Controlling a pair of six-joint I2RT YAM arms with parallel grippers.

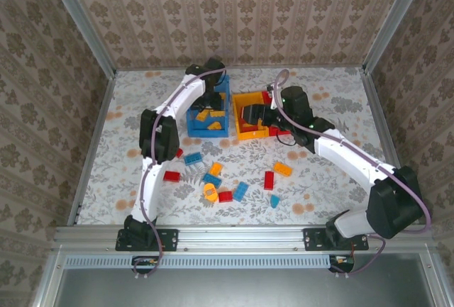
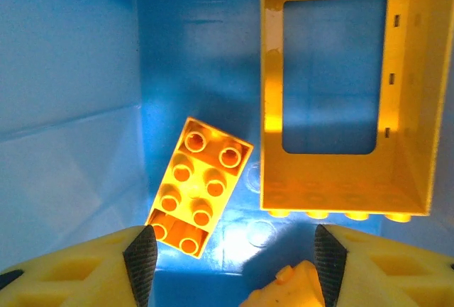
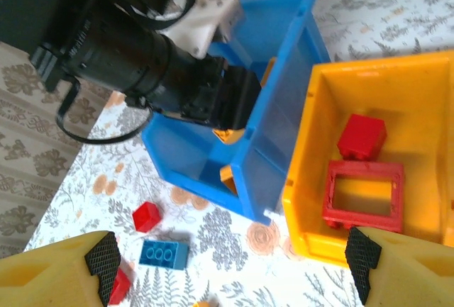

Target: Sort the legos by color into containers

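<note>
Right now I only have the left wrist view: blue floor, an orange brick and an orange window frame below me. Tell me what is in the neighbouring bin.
Observer: The yellow bin beside yours holds red pieces: a red brick and a red window frame.
Operator: Give me the right hand's position.
Observer: The right hand hangs open over the yellow bin, holding nothing.
Operator: Report what is outside the bins.
Observer: Loose bricks in blue, red and orange lie on the table in front of the bins, on the arms' side.
</note>
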